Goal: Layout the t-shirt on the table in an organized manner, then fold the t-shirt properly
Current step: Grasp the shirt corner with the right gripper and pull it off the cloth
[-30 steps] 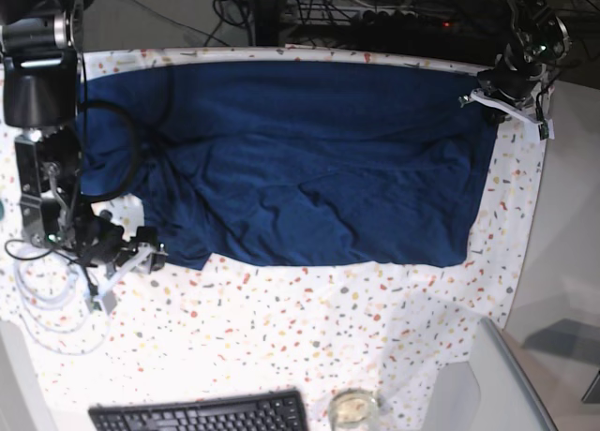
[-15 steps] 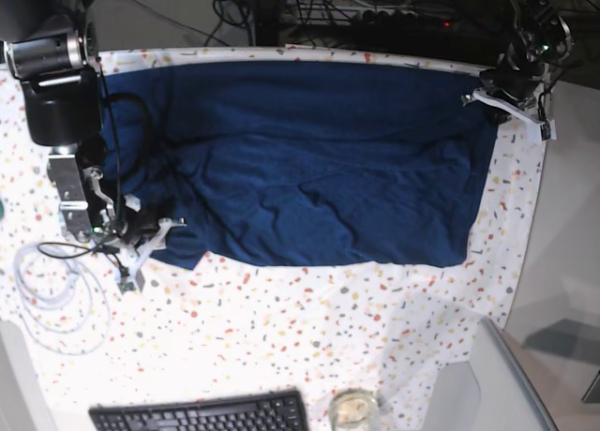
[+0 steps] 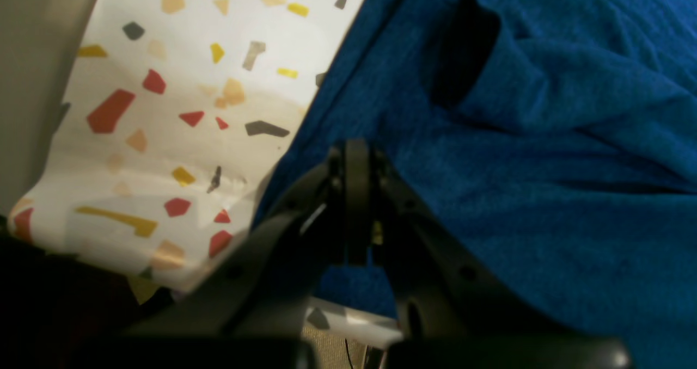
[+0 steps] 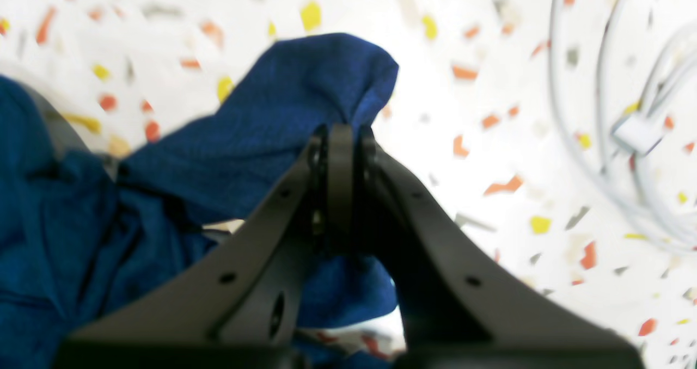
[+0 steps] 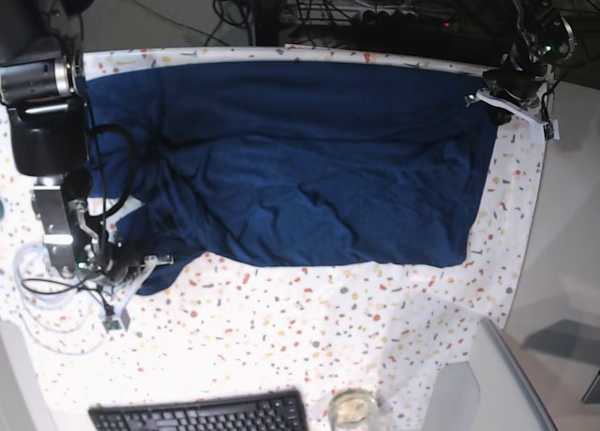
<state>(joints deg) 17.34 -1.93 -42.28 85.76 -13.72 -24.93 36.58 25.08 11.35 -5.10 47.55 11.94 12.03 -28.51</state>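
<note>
T-shirt [image 5: 300, 159] lies spread, wrinkled, across the far half of the table [image 5: 309, 337]. A second ago the right gripper [image 4: 340, 140] stood spread beside the near sleeve; now its jaws are pressed together, pinching that sleeve's tip. The left gripper [image 3: 356, 157] stays shut and empty above the far hem corner. With one end held, pulling the cloth taut seems next

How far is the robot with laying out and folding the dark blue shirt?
Mostly done: the dark navy blue t-shirt lies spread across the white speckled table, though wrinkled. In hand: the right gripper is shut on a shirt corner near the table's front, and the left gripper is shut but empty above the fabric at the opposite far edge. Left: smoothing the wrinkles and all folding; no fold is visible.
</note>
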